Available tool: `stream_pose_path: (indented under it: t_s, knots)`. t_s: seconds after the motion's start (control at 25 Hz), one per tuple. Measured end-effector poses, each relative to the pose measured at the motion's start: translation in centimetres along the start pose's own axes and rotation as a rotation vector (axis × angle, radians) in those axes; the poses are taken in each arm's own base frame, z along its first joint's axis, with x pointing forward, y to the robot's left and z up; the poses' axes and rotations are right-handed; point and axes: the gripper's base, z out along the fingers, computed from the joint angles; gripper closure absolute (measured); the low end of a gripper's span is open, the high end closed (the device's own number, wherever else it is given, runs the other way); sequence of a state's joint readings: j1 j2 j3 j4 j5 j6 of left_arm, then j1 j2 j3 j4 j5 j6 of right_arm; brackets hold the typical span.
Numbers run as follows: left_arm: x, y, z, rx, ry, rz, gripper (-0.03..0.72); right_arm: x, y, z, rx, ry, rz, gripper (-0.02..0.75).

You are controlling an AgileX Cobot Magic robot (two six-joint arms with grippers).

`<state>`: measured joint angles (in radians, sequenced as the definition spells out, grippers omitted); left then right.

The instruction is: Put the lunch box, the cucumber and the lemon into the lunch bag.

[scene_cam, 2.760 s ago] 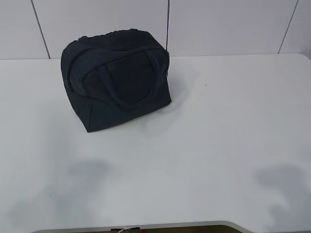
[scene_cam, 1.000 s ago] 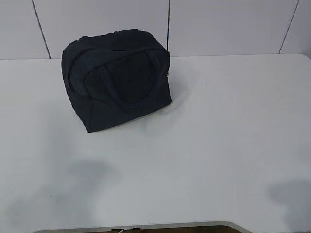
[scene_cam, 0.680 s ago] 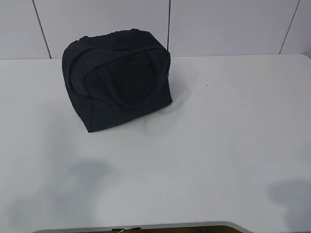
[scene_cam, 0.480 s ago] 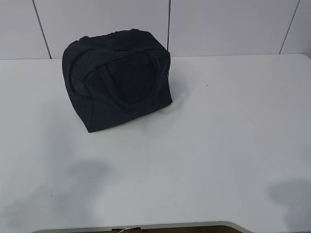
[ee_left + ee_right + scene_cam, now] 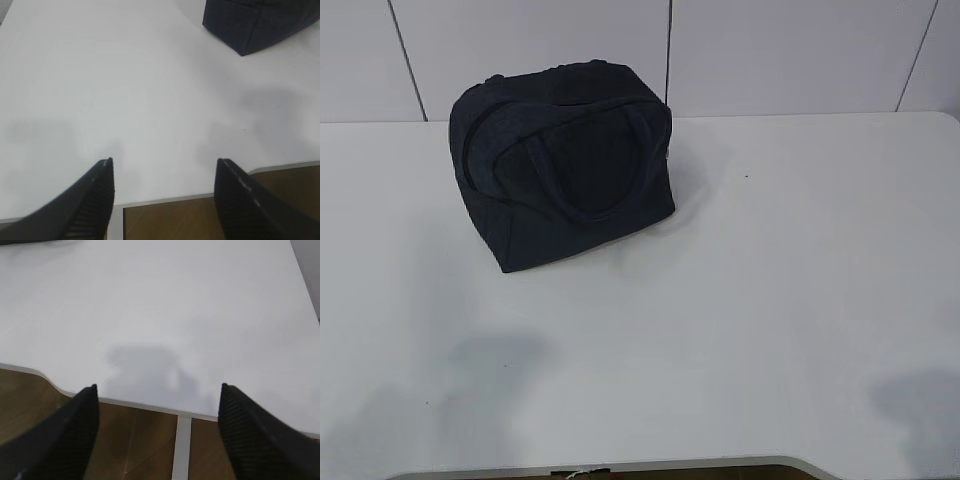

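Meanwhile, lunch bag (image 5: 563, 165) unmoved; left gripper (image 5: 162, 165) has narrowed slightly.

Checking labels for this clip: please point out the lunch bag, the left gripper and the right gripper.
lunch bag (image 5: 565, 165): exterior view, on its front panel by the handle.
left gripper (image 5: 164, 175): left wrist view, midway between the open fingertips.
right gripper (image 5: 157, 395): right wrist view, midway between the open fingertips.

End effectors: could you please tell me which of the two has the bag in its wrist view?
The left end effector: the bag's corner shows at the top right of its view. The right end effector sees mostly bare table.
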<state>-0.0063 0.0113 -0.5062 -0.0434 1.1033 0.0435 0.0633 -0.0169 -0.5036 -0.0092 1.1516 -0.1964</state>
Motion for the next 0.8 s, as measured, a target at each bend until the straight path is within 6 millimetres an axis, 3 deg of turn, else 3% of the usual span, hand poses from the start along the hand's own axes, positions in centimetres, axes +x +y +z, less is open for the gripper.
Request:
stream_pose_path:
  t_s: [0.8]
  knots:
    - [0.0, -0.01, 0.0, -0.001, 0.0, -0.001, 0.256, -0.02, -0.01, 0.0, -0.003, -0.003, -0.002, 0.15]
